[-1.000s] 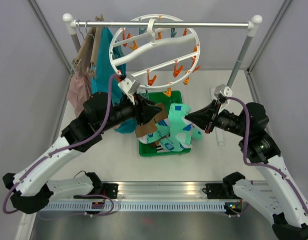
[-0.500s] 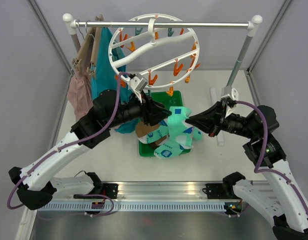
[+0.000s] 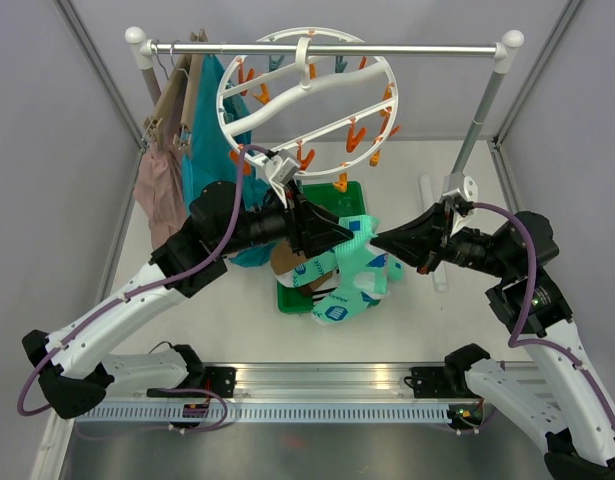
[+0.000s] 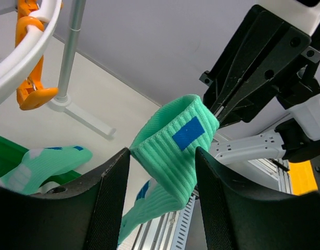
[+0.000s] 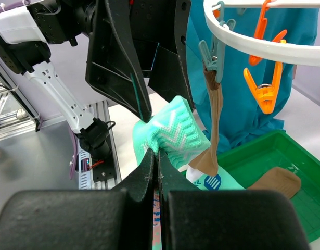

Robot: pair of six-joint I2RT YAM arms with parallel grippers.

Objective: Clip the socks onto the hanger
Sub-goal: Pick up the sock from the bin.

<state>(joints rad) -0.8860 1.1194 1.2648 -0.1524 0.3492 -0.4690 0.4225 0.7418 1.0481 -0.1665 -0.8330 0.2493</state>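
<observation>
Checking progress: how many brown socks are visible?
2. One brown sock hangs from a teal peg on the hanger; a second brown sock lies in the green tray. Others may be hidden.

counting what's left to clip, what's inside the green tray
A brown sock lies in the green tray, and mint-teal socks show over its near end. The arms and the held sock cover the tray's middle, but a black-and-white striped sock also shows there.
</observation>
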